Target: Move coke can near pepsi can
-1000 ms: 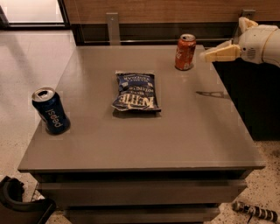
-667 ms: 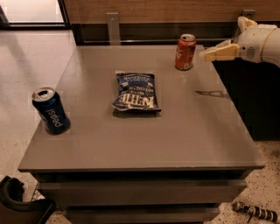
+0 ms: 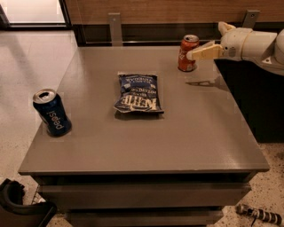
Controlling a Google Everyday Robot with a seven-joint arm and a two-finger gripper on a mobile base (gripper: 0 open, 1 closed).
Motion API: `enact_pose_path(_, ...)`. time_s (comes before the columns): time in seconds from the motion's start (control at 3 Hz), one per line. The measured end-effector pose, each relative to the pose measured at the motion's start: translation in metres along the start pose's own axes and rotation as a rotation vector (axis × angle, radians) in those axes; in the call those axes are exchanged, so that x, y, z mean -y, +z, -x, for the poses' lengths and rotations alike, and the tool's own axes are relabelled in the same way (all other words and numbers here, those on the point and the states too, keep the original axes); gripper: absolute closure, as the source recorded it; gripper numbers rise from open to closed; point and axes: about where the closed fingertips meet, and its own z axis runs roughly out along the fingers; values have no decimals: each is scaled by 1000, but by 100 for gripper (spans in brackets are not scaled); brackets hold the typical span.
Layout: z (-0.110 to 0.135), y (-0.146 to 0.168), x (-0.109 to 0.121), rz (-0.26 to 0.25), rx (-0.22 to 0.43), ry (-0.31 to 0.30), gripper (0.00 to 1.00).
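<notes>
- At the grey table's (image 3: 199, 133) one o'clock, the beige gripper (image 3: 199, 52) is reaching the red-orange coke can (image 3: 187, 60) from three o'clock; its grip is open.
- At eight o'clock, the dark blue pepsi can (image 3: 52, 113) is standing.

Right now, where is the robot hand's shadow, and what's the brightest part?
In the camera view, the gripper, up by the coke can, throws a thin dark shadow on the table just below it; the brightest part is the floor at top left, washed white by light.
</notes>
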Motion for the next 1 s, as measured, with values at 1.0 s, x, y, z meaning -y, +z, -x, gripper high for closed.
enact_pose_path(1.0, -29, 38, 11, 47, 94, 66, 0)
